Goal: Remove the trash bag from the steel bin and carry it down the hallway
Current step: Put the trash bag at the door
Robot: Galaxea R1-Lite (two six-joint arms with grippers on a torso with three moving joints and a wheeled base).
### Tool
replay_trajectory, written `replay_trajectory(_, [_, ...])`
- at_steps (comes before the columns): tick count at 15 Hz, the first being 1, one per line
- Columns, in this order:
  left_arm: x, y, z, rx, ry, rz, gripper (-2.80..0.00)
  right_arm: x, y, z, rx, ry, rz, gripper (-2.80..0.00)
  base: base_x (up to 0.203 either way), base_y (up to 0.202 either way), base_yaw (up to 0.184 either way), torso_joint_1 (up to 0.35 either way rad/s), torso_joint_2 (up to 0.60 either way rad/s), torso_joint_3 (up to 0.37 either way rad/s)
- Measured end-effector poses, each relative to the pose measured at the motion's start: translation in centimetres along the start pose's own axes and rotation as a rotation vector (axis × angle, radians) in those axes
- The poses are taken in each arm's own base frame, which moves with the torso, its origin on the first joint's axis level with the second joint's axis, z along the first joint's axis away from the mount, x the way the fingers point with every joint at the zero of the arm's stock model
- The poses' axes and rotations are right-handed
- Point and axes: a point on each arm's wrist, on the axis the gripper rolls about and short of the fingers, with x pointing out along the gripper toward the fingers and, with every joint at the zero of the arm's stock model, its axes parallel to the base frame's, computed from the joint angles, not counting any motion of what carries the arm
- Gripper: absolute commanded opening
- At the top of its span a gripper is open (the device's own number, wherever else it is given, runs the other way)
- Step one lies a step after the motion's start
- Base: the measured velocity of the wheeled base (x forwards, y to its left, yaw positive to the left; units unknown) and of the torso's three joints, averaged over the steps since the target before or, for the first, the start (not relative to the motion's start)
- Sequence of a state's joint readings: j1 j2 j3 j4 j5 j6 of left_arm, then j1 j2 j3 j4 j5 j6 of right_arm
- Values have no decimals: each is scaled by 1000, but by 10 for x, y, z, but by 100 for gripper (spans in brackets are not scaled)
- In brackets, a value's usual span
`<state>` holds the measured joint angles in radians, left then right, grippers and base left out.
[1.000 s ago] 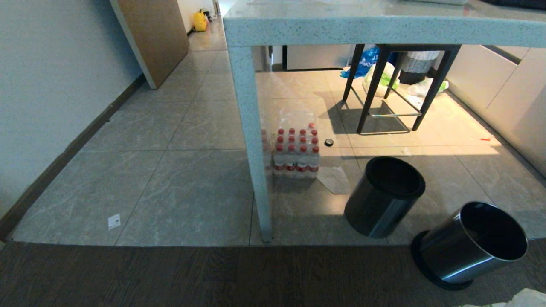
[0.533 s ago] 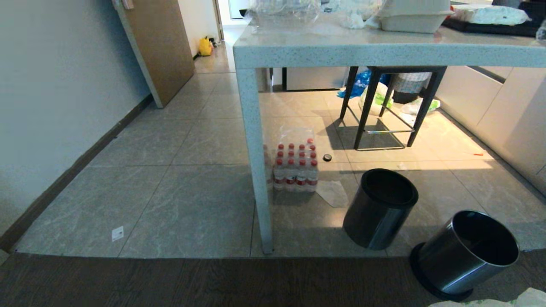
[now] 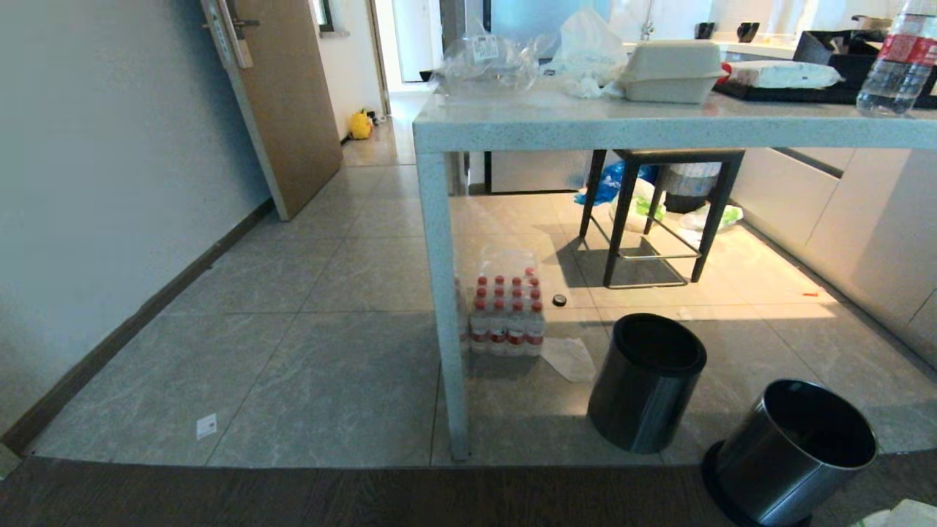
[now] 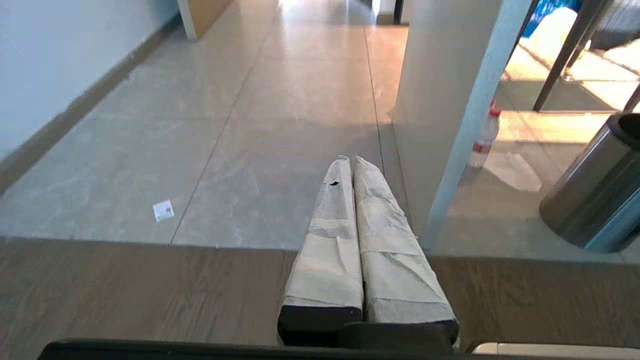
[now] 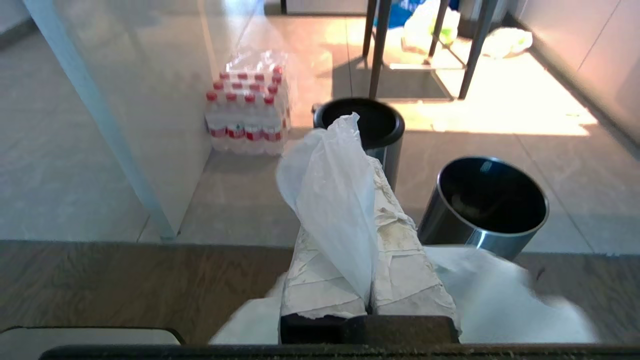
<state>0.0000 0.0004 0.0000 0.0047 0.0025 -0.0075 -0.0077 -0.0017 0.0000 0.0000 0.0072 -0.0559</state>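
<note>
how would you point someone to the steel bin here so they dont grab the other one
Find the pale stone-topped table and look down past its front leg. Two round bins stand on the floor there. The steel bin is the nearer one, by the dark wood flooring, with shiny silver sides; its neighbour, the black bin, is dark all over.

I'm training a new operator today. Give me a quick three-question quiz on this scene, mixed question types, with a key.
1. True or false: the trash bag is inside the steel bin.
2. Which tool grips the bag? A) left tool B) right tool C) neither
3. Fill in: the pack of red-capped bottles sits on the floor under the ____.

Key: 1 false, the bag is pinched in a tool; 2 B; 3 table.
</note>
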Motion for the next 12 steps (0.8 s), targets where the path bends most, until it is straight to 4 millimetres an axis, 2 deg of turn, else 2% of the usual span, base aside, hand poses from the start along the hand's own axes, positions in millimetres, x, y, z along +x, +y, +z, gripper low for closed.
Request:
replay_trajectory(4, [0,0,0,7,-1,0,-280,0,0,0,0,0,0,-280,0,0,0,1,1,93])
replay_trajectory(12, [0,0,0,3,0,0,-280,0,0,0,0,0,0,-280,0,0,0,1,0,4])
